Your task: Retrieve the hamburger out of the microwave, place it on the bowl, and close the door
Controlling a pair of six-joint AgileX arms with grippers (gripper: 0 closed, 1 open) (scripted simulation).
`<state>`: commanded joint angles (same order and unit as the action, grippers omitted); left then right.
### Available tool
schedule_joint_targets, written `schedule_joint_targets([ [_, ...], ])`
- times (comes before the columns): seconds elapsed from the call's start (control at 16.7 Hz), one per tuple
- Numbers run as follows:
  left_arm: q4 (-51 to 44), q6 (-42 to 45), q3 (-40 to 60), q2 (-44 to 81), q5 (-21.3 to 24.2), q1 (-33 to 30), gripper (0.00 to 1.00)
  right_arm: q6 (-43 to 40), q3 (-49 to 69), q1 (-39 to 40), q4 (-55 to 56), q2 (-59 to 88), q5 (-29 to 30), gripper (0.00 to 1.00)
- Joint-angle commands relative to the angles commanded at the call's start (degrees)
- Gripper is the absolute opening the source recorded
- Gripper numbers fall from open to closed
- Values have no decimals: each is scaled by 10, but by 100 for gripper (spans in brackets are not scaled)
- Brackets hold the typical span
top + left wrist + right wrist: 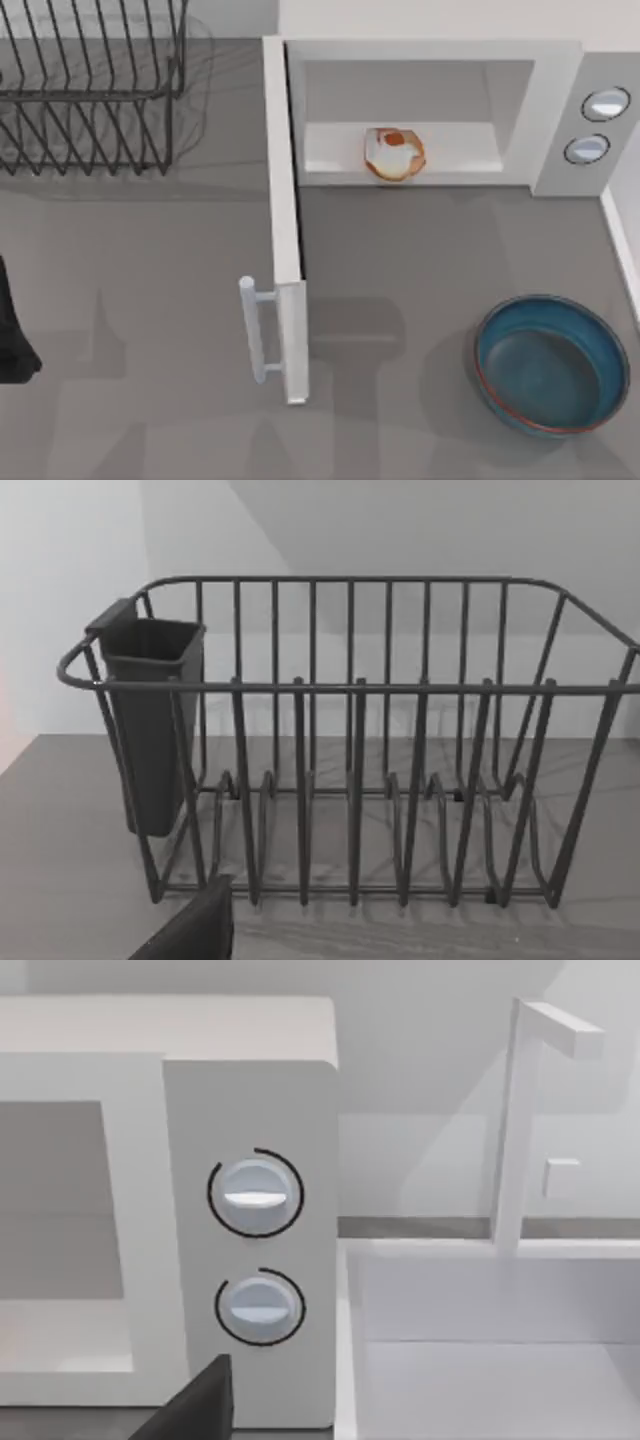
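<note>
Plainly the hamburger (394, 153) sits on the microwave (560, 120) floor, door (288, 250) swung open; either gripper's state I cannot tell. Reaching in risks clipping the door or shoving the hamburger deeper, missing the bowl (550, 365) near the tabletop's right edge.

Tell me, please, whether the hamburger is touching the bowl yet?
Apart. The top view shows the hamburger inside the microwave, with bare table between it and the bowl.

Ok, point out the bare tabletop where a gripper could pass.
Widest free patch: the table between the open door, the microwave front and the bowl. Another lies left of the door, below the dish rack. Crowded: the right edge beside the bowl, and the cavity around the hamburger.
</note>
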<state>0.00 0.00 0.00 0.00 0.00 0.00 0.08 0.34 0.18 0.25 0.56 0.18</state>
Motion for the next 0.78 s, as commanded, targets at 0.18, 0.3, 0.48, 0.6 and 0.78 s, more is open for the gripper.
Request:
schedule_joint_targets([
  [0.18, 0, 0, 0, 0, 0, 0, 100, 7, 31, 16, 23, 53, 16, 100],
  [0.3, 0, 0, 0, 0, 0, 0, 100, 15, 67, 35, 49, 118, 35, 100],
  [0.48, 0, 0, 0, 0, 0, 0, 100, 31, 138, 74, 102, 259, 72, 100],
  [0.6, 0, 0, 0, 0, 0, 0, 100, 44, 195, 103, 144, 374, 102, 100],
  [0.78, 0, 0, 0, 0, 0, 0, 100, 64, 286, 152, 212, 569, 150, 100],
])
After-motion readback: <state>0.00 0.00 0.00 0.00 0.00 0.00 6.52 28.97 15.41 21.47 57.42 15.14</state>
